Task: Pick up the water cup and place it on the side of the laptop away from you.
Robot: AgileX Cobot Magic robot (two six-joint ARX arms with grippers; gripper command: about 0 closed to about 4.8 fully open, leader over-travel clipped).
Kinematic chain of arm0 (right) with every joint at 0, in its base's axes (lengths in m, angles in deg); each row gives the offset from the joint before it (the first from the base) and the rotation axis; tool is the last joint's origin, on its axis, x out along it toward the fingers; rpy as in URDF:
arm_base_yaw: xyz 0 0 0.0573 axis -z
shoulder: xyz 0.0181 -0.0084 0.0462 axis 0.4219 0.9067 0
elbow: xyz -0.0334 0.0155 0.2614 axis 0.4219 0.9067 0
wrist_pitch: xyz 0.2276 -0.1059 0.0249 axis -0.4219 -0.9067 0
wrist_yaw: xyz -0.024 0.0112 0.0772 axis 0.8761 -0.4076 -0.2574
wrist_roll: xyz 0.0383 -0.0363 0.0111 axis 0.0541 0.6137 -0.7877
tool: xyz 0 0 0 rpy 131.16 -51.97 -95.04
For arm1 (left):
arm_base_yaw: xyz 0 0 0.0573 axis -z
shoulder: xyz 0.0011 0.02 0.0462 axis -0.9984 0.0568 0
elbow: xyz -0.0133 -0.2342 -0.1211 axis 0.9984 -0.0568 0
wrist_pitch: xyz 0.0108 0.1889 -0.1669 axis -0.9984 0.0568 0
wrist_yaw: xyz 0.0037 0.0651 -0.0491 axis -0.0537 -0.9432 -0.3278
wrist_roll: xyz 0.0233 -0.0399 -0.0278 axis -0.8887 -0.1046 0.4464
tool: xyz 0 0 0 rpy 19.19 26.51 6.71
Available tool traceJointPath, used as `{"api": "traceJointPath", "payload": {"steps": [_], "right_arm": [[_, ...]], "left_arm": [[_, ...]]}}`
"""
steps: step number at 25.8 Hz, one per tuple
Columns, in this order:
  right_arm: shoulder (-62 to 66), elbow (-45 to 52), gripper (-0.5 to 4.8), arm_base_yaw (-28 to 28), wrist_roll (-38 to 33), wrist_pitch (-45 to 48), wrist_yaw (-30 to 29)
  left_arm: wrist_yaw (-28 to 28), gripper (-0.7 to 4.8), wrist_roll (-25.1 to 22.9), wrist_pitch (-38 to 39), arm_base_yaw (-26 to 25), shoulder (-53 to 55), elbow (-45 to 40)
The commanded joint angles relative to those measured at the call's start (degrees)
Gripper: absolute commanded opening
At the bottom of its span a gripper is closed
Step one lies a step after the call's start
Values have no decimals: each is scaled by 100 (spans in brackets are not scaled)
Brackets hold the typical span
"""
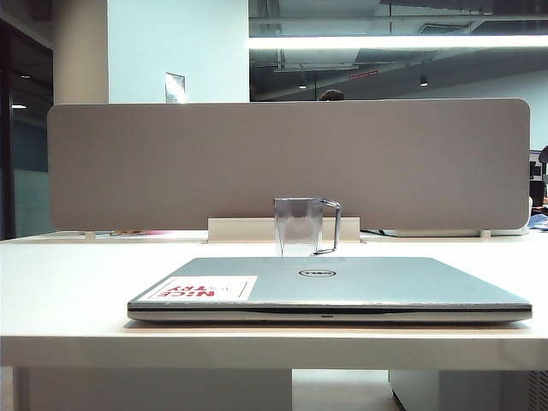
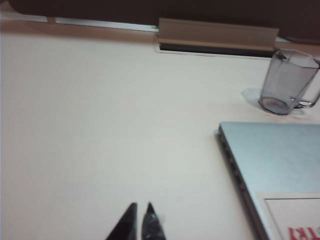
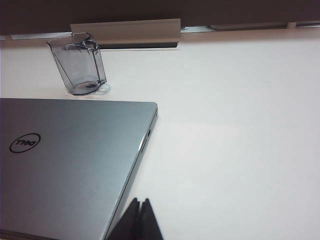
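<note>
Currently: water cup [image 2: 288, 82] upright beyond laptop [image 2: 280, 165], apart from both grippers. Left gripper [image 2: 141, 220] closed, empty. Right gripper [image 3: 139, 217] closed, empty, at laptop's edge.

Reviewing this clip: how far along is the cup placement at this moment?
Placement looks done: the water cup stands upright on the table just beyond the far edge of the closed laptop. Nothing is in hand: the left end effector is shut, empty, over bare table beside the laptop; the right end effector is shut, empty, by the laptop's other side. Apparently nothing remains.
</note>
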Motion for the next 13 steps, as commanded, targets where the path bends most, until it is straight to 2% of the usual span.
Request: {"api": "traceJointPath", "payload": {"steps": [1,5,13], "right_arm": [[-9,35,-8,0,17,63,-2],[-9,35,-8,0,17,63,-4],[-9,35,-8,0,17,63,-4]], "left_arm": [[173,16,42,-39,-407,-640,-323],[855,16,39,-11,-1167,-1355,-551],[1016,16,-50,15,-1552,-1766,-748]]}}
